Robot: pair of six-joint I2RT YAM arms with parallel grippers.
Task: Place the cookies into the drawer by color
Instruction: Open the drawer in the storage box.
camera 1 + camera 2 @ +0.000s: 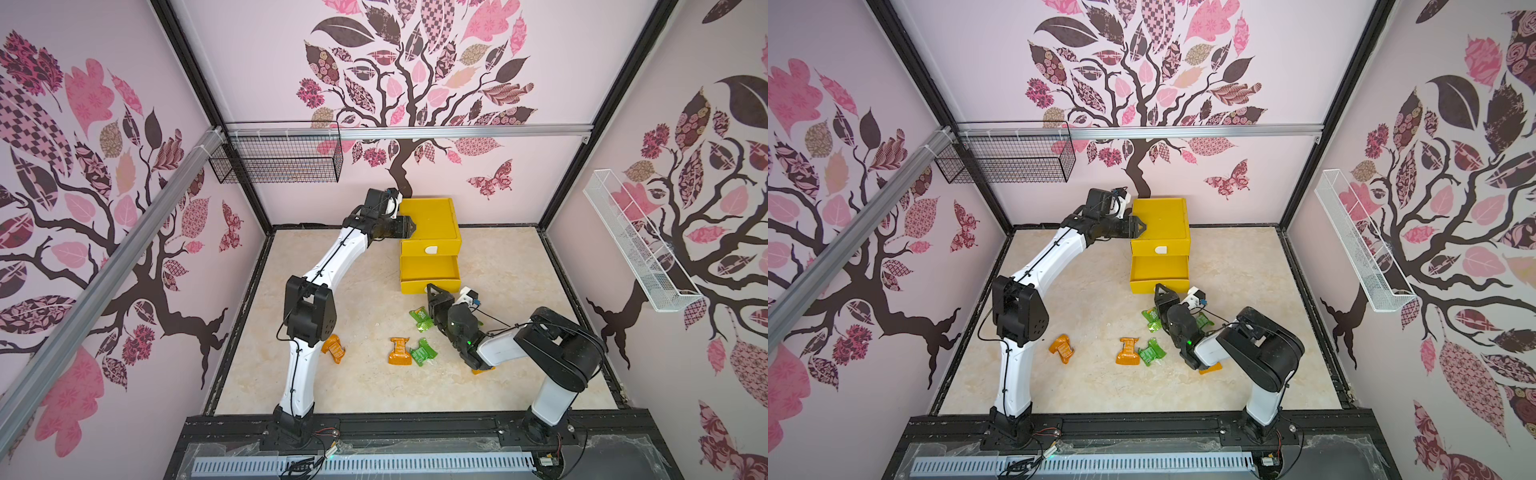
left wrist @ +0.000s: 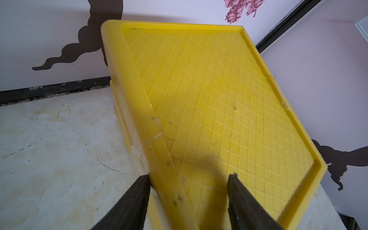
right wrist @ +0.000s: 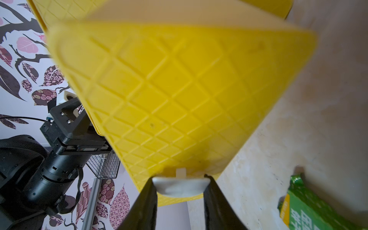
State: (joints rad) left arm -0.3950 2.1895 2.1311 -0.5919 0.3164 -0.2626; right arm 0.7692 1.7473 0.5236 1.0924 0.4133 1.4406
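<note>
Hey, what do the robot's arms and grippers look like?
The left arm and right arm have white shells, bulky black joints and thin black cables; a green light glows on the right. The left gripper and right gripper have tapered black fingers.

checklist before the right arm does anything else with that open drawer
1. Right gripper on the pull tab: ok, the tab sits between its fingers.
2. Open drawer pulled out: ok, the inside shows and looks empty.
3. Left gripper bracing the yellow cabinet: ok, jaws open astride its top rim.
4. Green cookie beside the right gripper clear of the arm: cannot tell, the arm partly covers it.
5. Black cookies located: cannot tell, none in view.
</note>
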